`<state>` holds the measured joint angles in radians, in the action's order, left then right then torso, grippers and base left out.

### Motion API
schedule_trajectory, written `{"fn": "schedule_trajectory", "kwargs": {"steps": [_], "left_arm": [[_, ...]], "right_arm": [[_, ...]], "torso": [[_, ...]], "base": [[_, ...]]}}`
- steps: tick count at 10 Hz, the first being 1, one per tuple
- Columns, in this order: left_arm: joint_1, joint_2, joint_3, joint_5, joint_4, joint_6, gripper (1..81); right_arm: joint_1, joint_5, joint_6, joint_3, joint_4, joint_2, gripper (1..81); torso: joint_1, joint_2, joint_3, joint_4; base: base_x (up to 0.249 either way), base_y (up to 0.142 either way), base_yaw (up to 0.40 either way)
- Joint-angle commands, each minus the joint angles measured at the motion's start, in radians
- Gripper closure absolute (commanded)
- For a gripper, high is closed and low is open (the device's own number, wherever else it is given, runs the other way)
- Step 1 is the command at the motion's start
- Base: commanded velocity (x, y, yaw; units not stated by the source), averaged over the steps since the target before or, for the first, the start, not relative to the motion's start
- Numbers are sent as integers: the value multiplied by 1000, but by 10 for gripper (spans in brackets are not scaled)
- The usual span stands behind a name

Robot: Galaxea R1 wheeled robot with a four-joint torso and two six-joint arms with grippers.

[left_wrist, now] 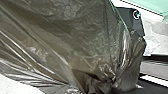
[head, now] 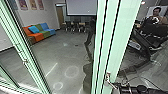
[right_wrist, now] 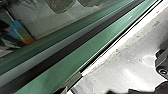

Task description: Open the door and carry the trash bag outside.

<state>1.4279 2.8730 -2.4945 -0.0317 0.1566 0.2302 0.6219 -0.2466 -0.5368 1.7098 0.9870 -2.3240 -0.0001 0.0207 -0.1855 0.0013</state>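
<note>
- One crinkled, brown plastic trash bag (left_wrist: 75,42) is at our left wrist, likely freeing our right hand (head: 119,87) for the pale-green-framed glass door (head: 122,32).
- Right hand: beside the silver metal handle (head: 108,76).
- Either hand's opening and grip: we cannot tell.

Apparently glossy, crinkled plastic bag (left_wrist: 82,32)

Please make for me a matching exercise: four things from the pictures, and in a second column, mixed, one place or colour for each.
1. trash bag
2. sofa
3. projection screen
4. person

A. upper right of the head view
B. orange, green and blue
C. close to the left wrist camera
D. high at the room's far end

Pairs: 1-C, 2-B, 3-D, 4-A
</note>
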Motion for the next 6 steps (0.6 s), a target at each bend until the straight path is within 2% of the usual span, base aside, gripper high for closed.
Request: {"fn": "schedule_trajectory", "kwargs": {"steps": [1, 6], "left_arm": [[-34, -12, 9, -71, 1, 1, 811], [-33, -12, 9, -71, 3, 1, 811]], "right_arm": [[-179, 98, -43, 152, -28, 102, 10], [-190, 109, -45, 175, -18, 84, 10]], "torso": [[0, 0, 0, 0], [0, 0, 0, 0]], "base": [[0, 0, 0], [0, 0, 0]]}}
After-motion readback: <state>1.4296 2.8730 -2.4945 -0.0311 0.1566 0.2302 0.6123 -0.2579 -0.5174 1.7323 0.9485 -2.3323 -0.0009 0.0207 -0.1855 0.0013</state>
